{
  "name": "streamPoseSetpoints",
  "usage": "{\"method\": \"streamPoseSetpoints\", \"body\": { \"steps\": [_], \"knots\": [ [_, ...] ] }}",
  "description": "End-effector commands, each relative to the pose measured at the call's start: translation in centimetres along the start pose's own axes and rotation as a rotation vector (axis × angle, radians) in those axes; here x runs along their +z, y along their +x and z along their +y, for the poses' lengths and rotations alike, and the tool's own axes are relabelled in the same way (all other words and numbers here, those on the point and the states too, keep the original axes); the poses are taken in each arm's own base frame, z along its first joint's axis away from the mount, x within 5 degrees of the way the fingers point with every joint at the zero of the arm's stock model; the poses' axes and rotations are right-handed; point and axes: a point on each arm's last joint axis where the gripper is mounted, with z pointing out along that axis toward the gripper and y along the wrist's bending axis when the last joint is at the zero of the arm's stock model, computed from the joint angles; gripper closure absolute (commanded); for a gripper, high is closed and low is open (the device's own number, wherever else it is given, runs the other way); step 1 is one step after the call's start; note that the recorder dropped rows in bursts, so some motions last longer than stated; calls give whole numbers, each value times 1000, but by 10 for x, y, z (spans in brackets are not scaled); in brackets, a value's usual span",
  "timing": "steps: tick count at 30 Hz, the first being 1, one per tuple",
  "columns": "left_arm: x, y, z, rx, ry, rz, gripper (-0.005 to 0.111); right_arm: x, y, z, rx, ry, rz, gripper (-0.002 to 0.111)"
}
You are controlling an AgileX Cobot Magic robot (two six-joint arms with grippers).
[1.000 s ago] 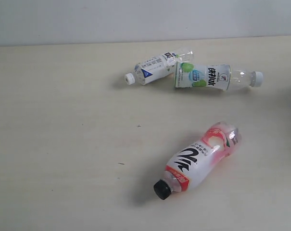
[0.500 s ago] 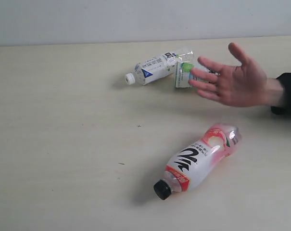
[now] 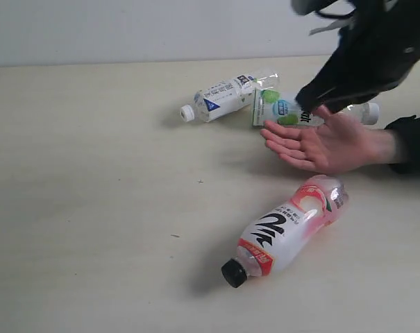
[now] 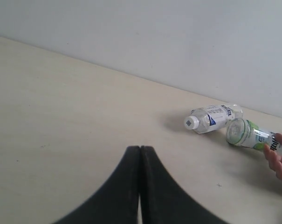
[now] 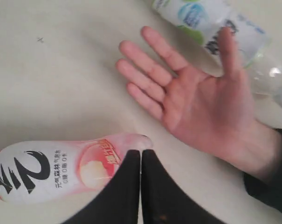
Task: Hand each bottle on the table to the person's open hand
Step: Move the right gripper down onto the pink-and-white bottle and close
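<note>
Three bottles lie on the table (image 3: 91, 208). The white-blue labelled bottle (image 3: 223, 98) and the green lime bottle (image 3: 284, 111) are at the back. The black-capped pink-red bottle (image 3: 282, 232) is nearer the front. The person's open hand (image 3: 321, 142) rests palm up between them and covers part of the lime bottle. My right gripper (image 3: 312, 100) hangs shut and empty above the hand. In the right wrist view the right gripper (image 5: 141, 153) sits over the base of the pink-red bottle (image 5: 61, 170), beside the hand (image 5: 196, 107). My left gripper (image 4: 140, 149) is shut and empty, away from the bottles.
A pale wall (image 3: 126, 28) runs along the table's far edge. The black sleeve (image 3: 411, 142) enters from the right. The left half of the tabletop is bare apart from a few dark specks (image 3: 200, 182).
The hand came in from the right, then lowered and turned palm up. My right arm has swung into the exterior view from the top right, above the hand. The bottles have not moved.
</note>
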Motion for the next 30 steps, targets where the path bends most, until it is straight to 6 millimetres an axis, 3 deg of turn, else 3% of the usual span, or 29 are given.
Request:
{"method": "streamPoseSetpoints", "body": {
  "steps": [1, 6, 10, 17, 22, 30],
  "knots": [
    [0, 0, 0, 6, 6, -7, 107, 42, -14, 6, -296, -89, 98, 103],
    [0, 0, 0, 7, 11, -5, 107, 51, -8, 8, -667, -159, 164, 72],
    [0, 0, -1, 9, 22, -1, 107, 47, -3, 8, -759, -192, 199, 50],
    [0, 0, -1, 9, 22, -1, 107, 51, 7, 10, -873, -242, 245, 47],
    [0, 0, -1, 9, 22, -1, 107, 63, 17, 12, -893, -241, 238, 40],
    [0, 0, -1, 9, 22, -1, 107, 70, 19, 17, -887, -268, 180, 40]
  ]
}}
